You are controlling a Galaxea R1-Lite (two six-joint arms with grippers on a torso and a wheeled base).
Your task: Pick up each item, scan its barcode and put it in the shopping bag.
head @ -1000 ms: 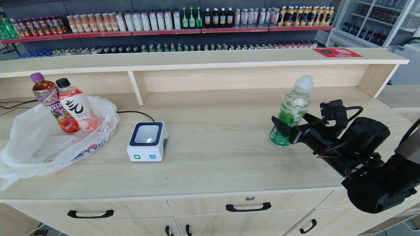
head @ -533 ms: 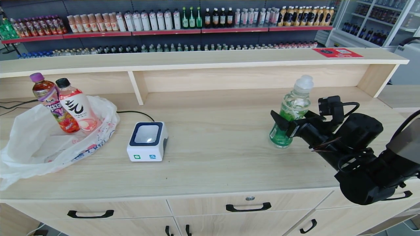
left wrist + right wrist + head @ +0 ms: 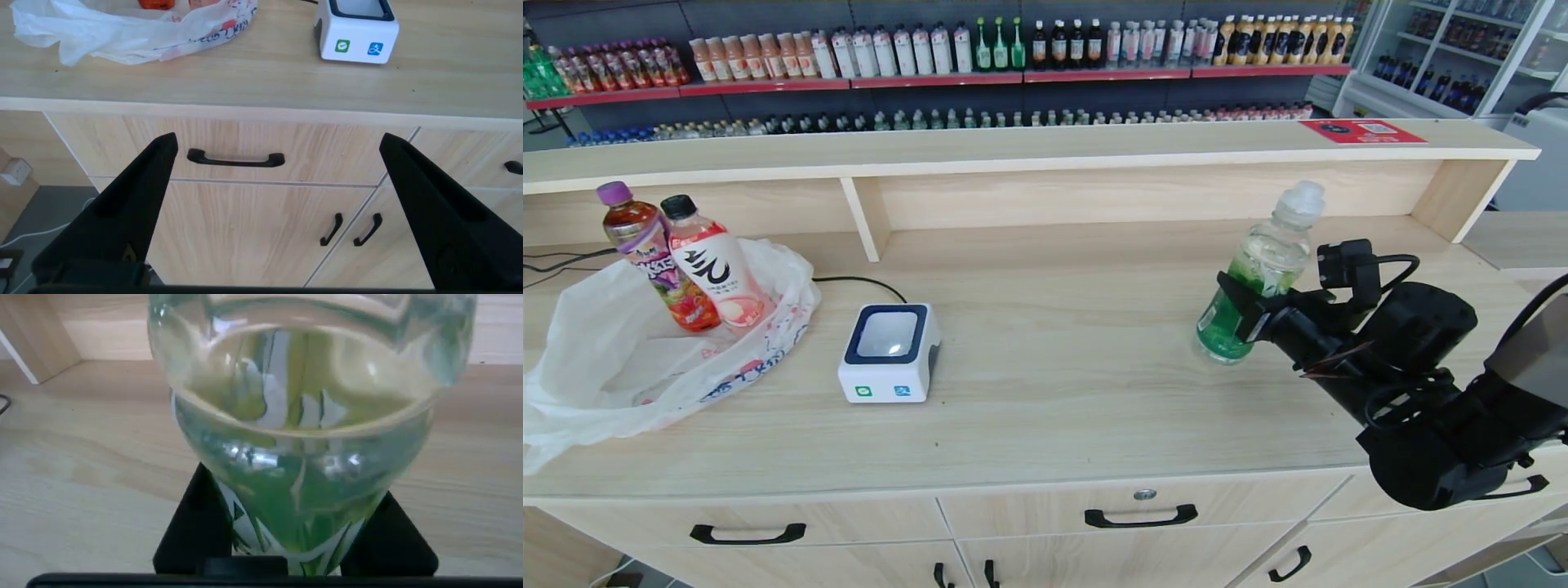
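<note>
Green bottle (image 3: 1262,278) has tilted, now clamped in my right gripper (image 3: 1252,314) near the counter's (image 3: 1054,408) right end.

Head view: purple-capped bottle (image 3: 654,253) and black-capped bottle (image 3: 715,265) stand in the shopping bag (image 3: 596,384), with the scanner (image 3: 888,351) beside it.

Left wrist: my left gripper (image 3: 278,143) hangs wide and empty before the drawers.

Right wrist: jaws pinch the green bottle's lower body.

Two bagged; this one unscanned, I judge.

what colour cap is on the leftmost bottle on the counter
Purple cap, clearest in the head view.

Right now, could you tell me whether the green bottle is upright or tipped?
Tipped: the green bottle leans, cap toward the robot's right, clamped in the right hand.
</note>
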